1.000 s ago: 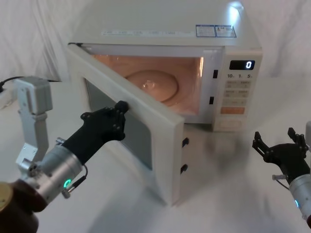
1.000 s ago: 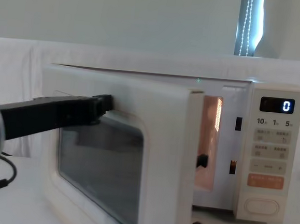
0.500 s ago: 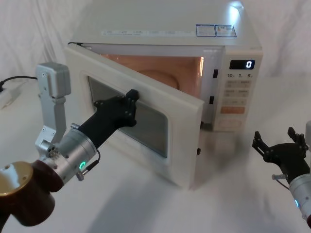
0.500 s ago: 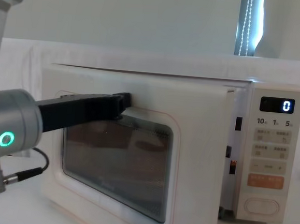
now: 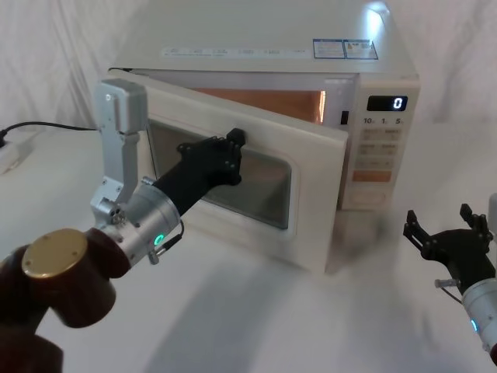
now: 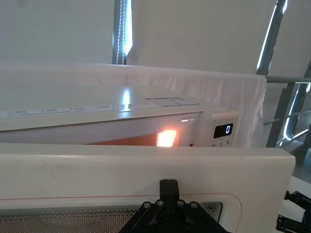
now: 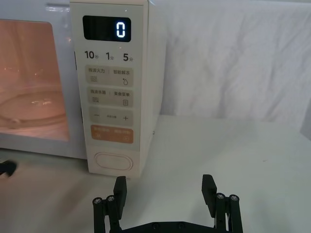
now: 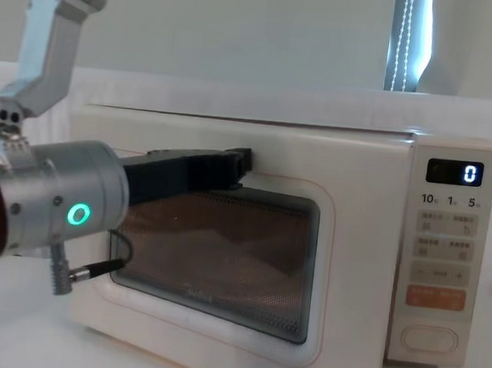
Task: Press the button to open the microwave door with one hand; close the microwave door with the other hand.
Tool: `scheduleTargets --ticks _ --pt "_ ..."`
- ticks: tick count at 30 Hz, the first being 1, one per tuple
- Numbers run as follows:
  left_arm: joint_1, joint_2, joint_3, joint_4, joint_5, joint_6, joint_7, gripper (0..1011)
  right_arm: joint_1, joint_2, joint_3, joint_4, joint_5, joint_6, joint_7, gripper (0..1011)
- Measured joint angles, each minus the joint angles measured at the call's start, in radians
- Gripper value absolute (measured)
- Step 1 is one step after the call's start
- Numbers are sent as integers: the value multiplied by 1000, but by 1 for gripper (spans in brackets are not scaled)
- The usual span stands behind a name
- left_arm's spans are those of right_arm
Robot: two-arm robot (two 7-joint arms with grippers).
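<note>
Left claw (image 5: pixel 233 144), a black blocky unit on a black forearm, presses its tip against the microwave door (image 5: pixel 311 202) at the upper edge of the dark window; its fingers are closed. In the left wrist view only the claw's top edge (image 6: pixel 168 204) shows, against the door's cream frame (image 6: pixel 146 170). The door stands slightly ajar, its latch side a little forward of the microwave (image 5: pixel 264 39), with an orange-lit strip of cavity (image 5: pixel 264 97) visible above it. From the chest view the door (image 8: pixel 350 269) looks almost flush, and the gap is hard to judge. Right claw (image 5: pixel 450 233) hovers low over the white desk (image 5: pixel 256 311), right of the oven and apart from it, fingers spread wide; the frame edge cuts off its arm. In the right wrist view the spread fingers (image 7: pixel 120 191) point at the control panel, where the button (image 7: pixel 112 161) sits lowest, beneath the orange key (image 7: pixel 111 133) and the display (image 7: pixel 107 28) reading "0".
</note>
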Motion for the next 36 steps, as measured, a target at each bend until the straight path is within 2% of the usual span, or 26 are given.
scheduleTargets --ticks 6,16,36 --pt "-40 -22 22 51 43 -12 10 0 0 0 0 0 0 0 0 1002" --pt "-69 -57 33 91 98 -32 19 0 0 0 0 0 0 0 0 1002" --pt "-149 -147 17 226 140 -61 19 0 0 0 0 0 0 0 0 1002"
